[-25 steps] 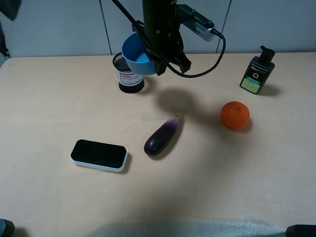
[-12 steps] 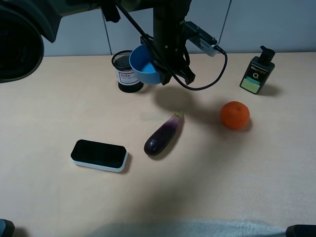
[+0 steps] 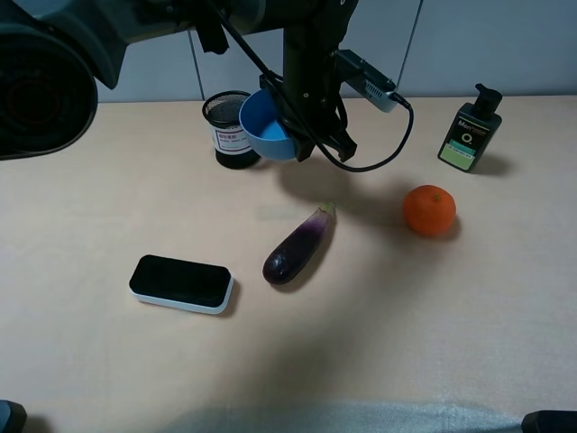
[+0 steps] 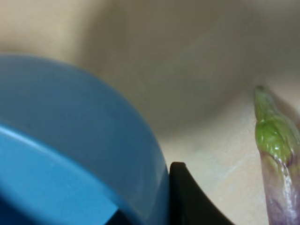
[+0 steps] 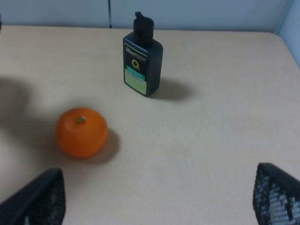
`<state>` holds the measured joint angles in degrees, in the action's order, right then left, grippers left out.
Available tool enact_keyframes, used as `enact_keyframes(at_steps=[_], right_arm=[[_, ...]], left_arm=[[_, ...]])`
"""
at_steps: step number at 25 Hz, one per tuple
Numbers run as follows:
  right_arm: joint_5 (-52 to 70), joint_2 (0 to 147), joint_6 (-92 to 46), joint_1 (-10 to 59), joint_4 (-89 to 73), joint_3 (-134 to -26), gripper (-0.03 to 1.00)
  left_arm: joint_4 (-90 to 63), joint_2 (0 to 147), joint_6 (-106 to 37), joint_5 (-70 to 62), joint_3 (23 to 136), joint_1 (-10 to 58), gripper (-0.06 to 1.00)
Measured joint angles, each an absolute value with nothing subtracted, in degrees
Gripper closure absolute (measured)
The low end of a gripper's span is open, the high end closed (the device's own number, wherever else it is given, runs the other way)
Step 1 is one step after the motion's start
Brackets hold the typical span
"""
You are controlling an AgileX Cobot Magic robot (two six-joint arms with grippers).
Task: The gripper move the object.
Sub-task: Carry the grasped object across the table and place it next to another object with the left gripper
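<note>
Now the gripper squeezes the blue bowl tight, but swinging could knock the black cup beside it.

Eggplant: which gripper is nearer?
Left. The left gripper, shut on the blue bowl, hangs just past the eggplant's stem end. The right gripper sits open on the orange's side, farther off; its wrist view doesn't show the eggplant.

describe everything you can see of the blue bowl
The blue bowl is small, round and plain, smooth plastic by its look, and seems empty. It hangs tilted off the table, opening turned sideways, held at its rim by the left gripper. In the high view it overlaps the black mesh cup; whether they touch cannot be told.
</note>
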<state>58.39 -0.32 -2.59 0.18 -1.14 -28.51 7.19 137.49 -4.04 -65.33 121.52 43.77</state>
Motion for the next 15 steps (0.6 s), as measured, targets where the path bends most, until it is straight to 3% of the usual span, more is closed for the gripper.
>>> enact_keyframes(at_steps=[15], right_arm=[[58.39,-0.32,-2.59,0.18,-1.14,-28.51,0.36]], left_arm=[[6.25,139.97,-4.70,-65.33,121.67,45.92,0.91]])
